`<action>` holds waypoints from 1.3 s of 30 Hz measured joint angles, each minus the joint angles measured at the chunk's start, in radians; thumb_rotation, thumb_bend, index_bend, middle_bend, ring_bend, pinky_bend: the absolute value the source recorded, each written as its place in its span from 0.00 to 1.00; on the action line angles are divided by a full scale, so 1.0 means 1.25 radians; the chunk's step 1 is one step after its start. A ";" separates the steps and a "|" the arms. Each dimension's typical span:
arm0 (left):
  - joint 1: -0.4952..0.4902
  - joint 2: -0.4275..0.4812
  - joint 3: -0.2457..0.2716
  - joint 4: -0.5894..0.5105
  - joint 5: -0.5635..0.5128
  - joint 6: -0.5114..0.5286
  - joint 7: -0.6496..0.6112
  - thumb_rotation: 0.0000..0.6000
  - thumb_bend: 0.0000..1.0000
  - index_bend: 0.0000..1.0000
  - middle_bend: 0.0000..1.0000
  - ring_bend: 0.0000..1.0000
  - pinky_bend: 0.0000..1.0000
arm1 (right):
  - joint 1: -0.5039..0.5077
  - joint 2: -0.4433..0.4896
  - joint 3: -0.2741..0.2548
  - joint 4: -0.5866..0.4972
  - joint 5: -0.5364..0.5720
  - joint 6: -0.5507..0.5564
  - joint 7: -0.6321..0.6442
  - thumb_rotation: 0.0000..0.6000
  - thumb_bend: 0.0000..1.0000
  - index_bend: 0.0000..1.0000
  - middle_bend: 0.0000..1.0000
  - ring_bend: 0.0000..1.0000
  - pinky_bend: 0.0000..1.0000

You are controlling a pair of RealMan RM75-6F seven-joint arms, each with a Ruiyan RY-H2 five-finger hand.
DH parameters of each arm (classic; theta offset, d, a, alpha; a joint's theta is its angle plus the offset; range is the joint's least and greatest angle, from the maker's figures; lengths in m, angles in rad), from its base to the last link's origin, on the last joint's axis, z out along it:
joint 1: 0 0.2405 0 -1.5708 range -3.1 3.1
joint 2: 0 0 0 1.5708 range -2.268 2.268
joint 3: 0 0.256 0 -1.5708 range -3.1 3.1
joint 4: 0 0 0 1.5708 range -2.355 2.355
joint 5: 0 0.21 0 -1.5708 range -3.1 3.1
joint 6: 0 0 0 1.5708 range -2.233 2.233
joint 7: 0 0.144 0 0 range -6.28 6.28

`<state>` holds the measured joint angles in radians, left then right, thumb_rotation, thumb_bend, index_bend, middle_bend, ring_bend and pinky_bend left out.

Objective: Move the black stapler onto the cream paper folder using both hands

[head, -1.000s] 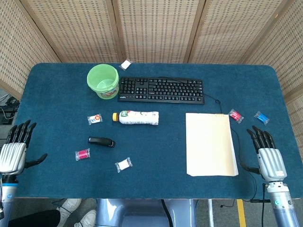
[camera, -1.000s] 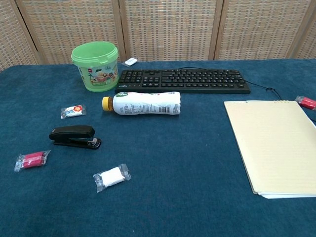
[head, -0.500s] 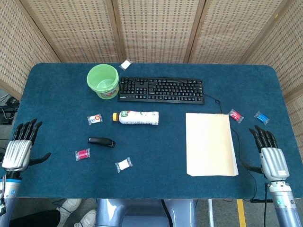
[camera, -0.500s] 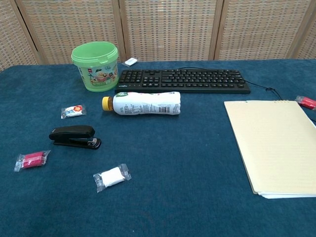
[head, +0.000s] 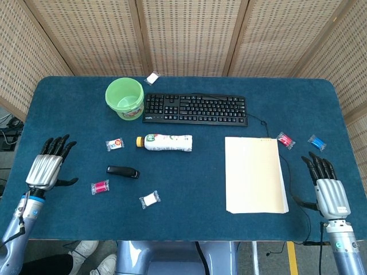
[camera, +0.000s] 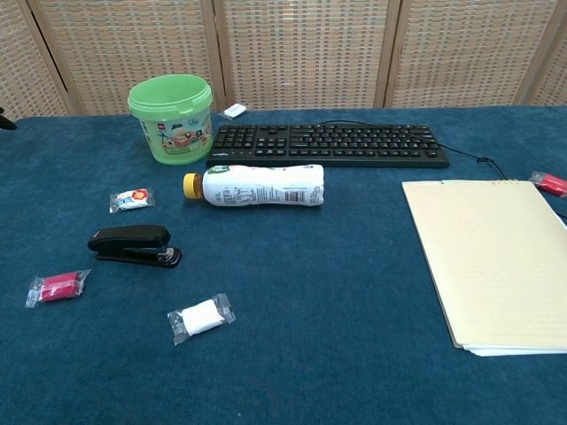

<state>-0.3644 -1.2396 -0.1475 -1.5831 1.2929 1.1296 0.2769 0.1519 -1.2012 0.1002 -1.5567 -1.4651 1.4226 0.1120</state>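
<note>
Reaching side: the left hand (head: 47,169) is the nearer one; the black stapler (head: 123,171) lies on the blue table cover (head: 195,189) to that hand's inner side, toward the table's middle, at about the same depth, with bare cloth between them.
Stapler axis: long axis runs roughly across the table, left to right, slightly tilted; in the chest view the black stapler (camera: 134,244) lies flat, thicker end toward the left hand.
Left hand state: fingers spread and pointing away from the robot, thumb out to the side, holding nothing.
Right hand state: the right hand (head: 327,189) has fingers straight and apart, empty, just beside the outer long edge of the cream paper folder (head: 255,174).
Goal direction: the folder lies well apart from the stapler, far across the left hand's inner side, closer to the right hand.
Nearby clutter: a pink wrapped candy (head: 100,187) sits between left hand and stapler, slightly nearer the robot.
Judgement: the left hand likely grasps across the stapler's narrow width, then passes toward the right.
</note>
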 measured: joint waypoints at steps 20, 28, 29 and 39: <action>-0.147 -0.143 -0.020 0.025 -0.193 -0.116 0.200 1.00 0.13 0.24 0.05 0.04 0.09 | 0.000 0.009 0.005 0.005 0.010 -0.009 0.039 1.00 0.06 0.13 0.00 0.00 0.05; -0.190 -0.196 -0.015 0.042 -0.259 -0.122 0.267 1.00 0.13 0.27 0.07 0.06 0.11 | -0.001 0.014 0.007 0.002 0.012 -0.009 0.051 1.00 0.06 0.13 0.00 0.00 0.05; -0.195 -0.203 -0.015 0.045 -0.268 -0.122 0.274 1.00 0.13 0.28 0.07 0.07 0.11 | 0.000 0.015 0.007 0.002 0.013 -0.011 0.053 1.00 0.06 0.13 0.00 0.00 0.05; -0.233 -0.262 -0.006 0.080 -0.322 -0.100 0.328 1.00 0.19 0.38 0.18 0.18 0.20 | 0.001 0.017 0.007 0.006 0.014 -0.016 0.068 1.00 0.06 0.13 0.00 0.00 0.05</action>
<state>-0.6556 -1.5671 -0.1546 -1.4833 0.8906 1.0047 0.6875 0.1528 -1.1801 0.1090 -1.5489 -1.4475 1.4029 0.1964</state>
